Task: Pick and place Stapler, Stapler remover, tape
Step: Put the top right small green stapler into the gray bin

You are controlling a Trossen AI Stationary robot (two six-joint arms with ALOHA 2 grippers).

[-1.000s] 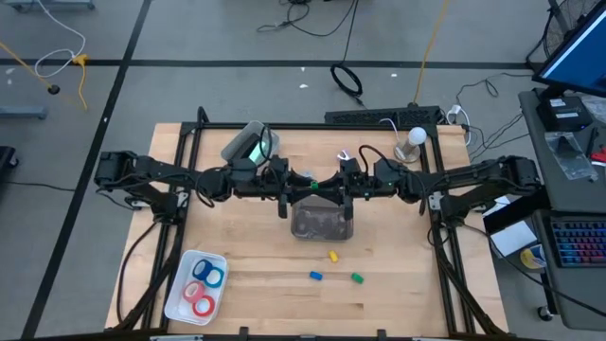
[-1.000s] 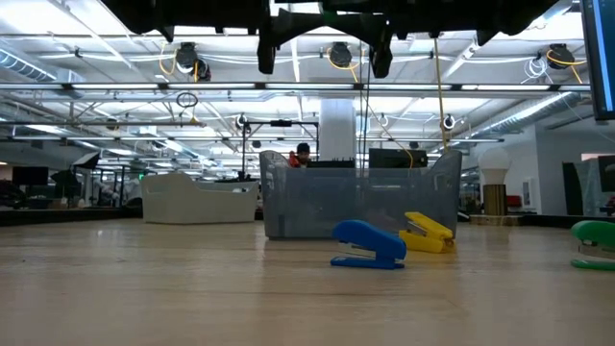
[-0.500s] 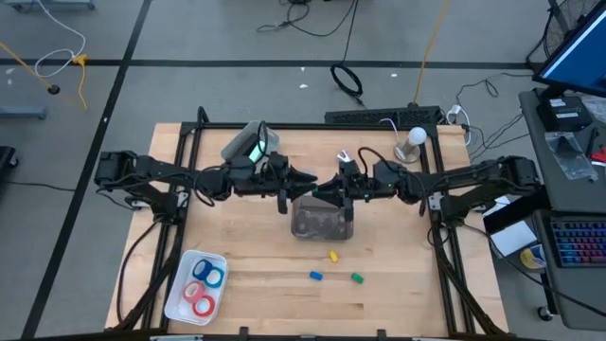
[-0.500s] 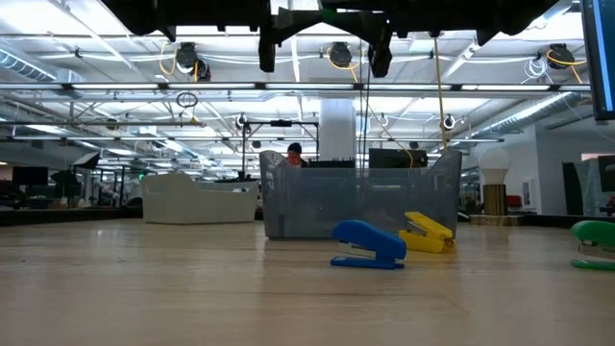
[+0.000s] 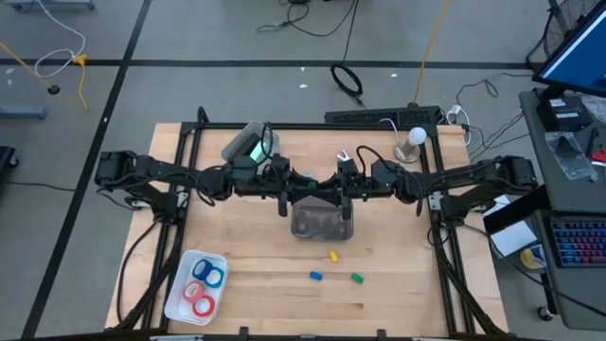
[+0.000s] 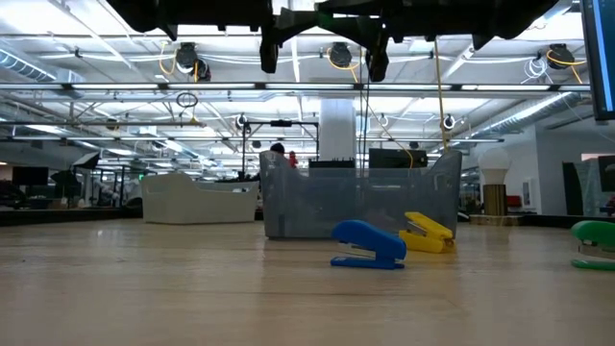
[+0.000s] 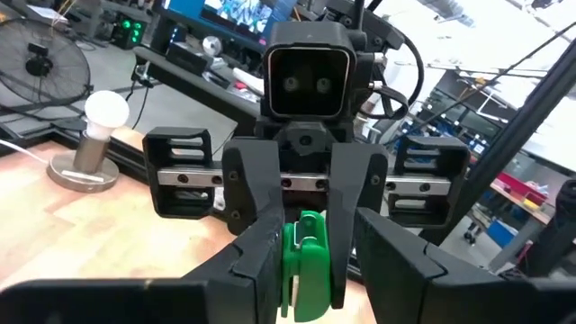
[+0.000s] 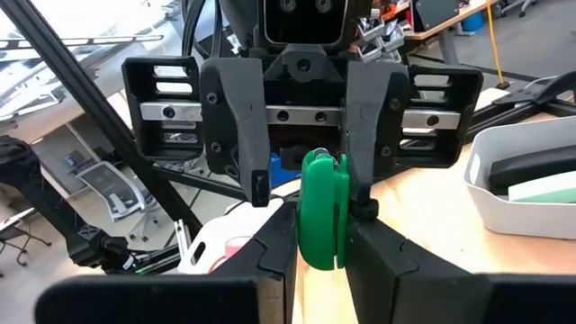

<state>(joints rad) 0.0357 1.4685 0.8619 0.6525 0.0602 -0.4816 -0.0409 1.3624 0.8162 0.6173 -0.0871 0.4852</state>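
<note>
- Wooden table (image 5: 237,256); two dark arms reach in from its left and right edges and meet over its middle
- Clear bin (image 5: 322,223) at the table's middle, just below the meeting grippers
- White tray (image 5: 180,284) at the near left corner, holding the tape (image 5: 202,304): red, pink and blue rolls lying flat
- Right gripper (image 8: 322,243), clenched on a green stapler (image 8: 319,211) held on edge above the bin
- Left gripper (image 7: 315,229), facing it; fingers spread, one on each side of that stapler, not clamped
- Yellow stapler (image 5: 333,256) just beside the bin's near side; blue stapler (image 5: 316,276) and a small green thing (image 5: 357,278) nearer the near edge
</note>
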